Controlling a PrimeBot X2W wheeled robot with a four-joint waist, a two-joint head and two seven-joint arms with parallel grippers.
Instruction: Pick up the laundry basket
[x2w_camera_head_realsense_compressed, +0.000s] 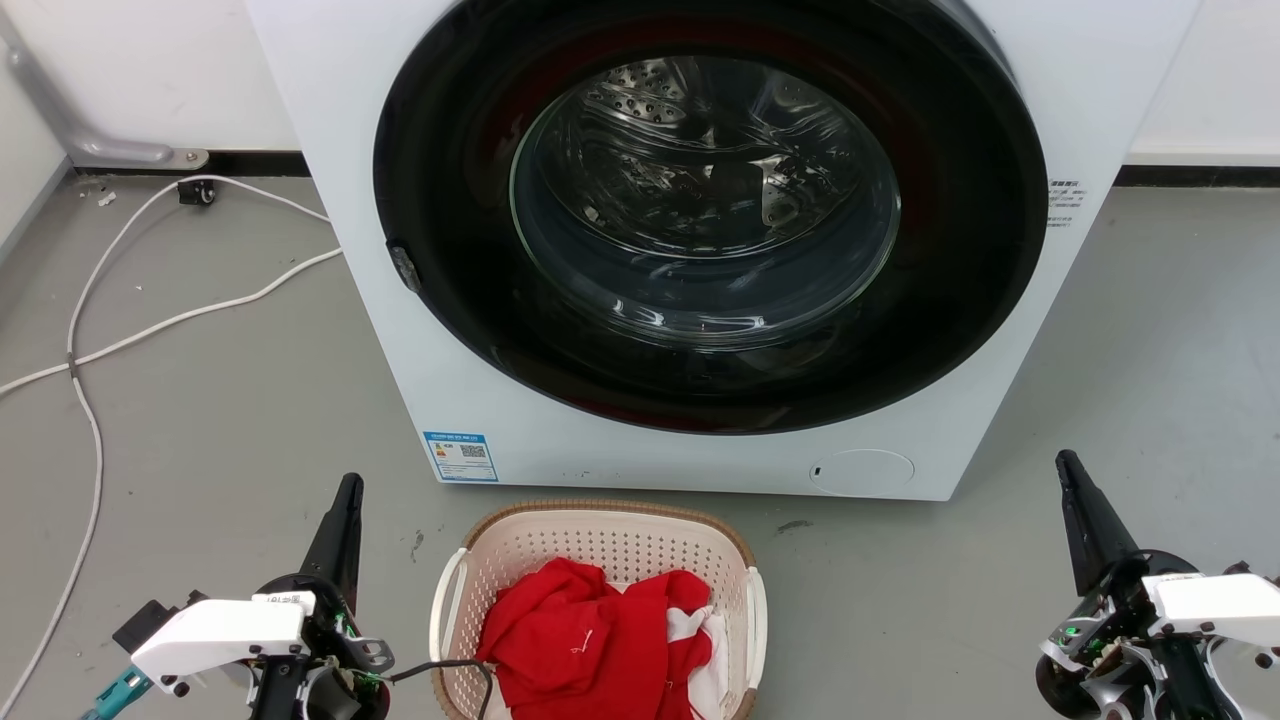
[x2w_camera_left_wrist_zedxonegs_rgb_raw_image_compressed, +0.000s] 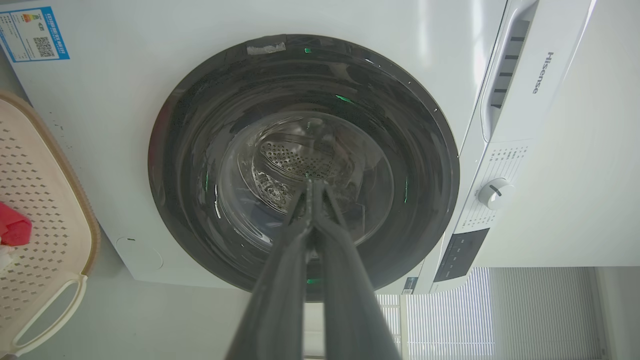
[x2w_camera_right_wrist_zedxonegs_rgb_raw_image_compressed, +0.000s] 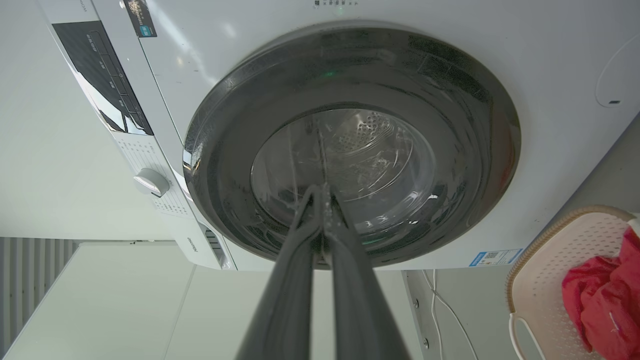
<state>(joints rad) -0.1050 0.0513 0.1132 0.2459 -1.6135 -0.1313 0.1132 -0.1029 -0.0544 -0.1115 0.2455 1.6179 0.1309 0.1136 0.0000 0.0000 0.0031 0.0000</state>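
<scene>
Basically left gripper (x2w_camera_head_realsense_compressed: 349, 490) and right gripper (x2w_camera_head_realsense_compressed: 1068, 468) sat pinched closed, empty, flanking the laundry basket (x2w_camera_head_realsense_compressed: 610, 545); both needed opening, then hooking the white handles (x2w_camera_head_realsense_compressed: 447, 600) evenly.

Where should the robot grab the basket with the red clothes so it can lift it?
Probably by the white loops on its sides: the left gripper takes the left handle and the right gripper takes the right handle, each coming in from outside. The laundry basket stands upright, so lifting both sides should keep it level.
</scene>
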